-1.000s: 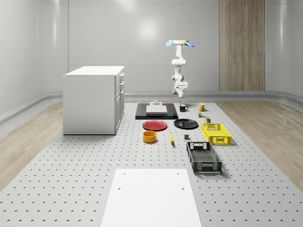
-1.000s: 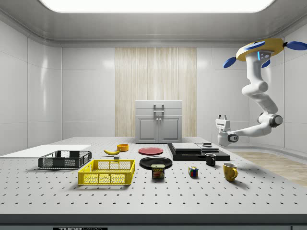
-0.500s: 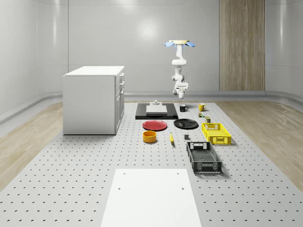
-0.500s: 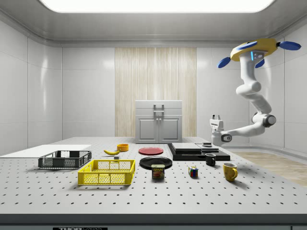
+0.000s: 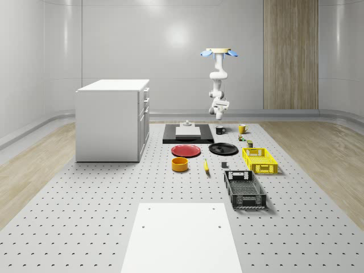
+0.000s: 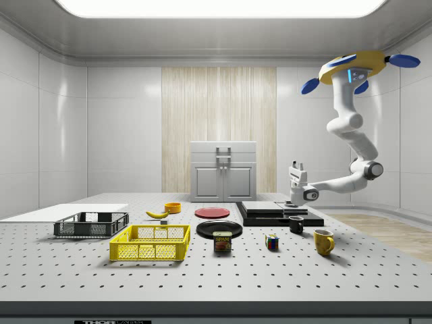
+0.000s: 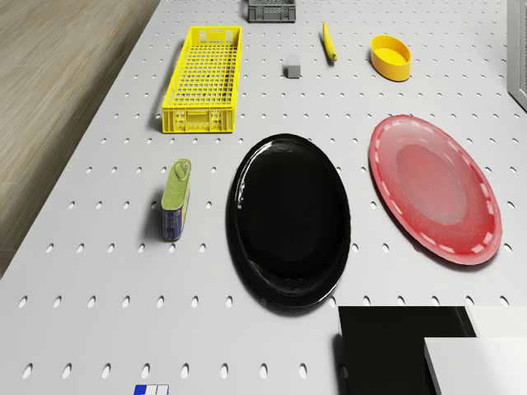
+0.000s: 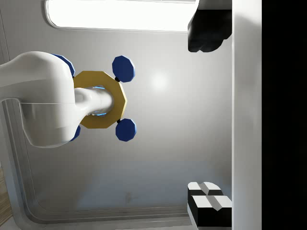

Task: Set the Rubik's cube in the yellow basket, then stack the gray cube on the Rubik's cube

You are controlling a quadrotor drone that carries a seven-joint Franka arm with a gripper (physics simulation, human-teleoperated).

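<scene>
Hovering high over the table's (image 6: 202, 277) far end

My jaws (image 6: 295, 168) point upward, empty and parted, above the black mug (image 6: 295, 225). The Rubik's cube (image 6: 271, 241) sits on the table between the Spam can (image 6: 222, 241) and yellow mug (image 6: 323, 241); the gray cube (image 7: 292, 71) lies beside the yellow basket (image 6: 151, 243).

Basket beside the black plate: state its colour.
Yellow basket, an open mesh; clearest in the drone view.
</scene>
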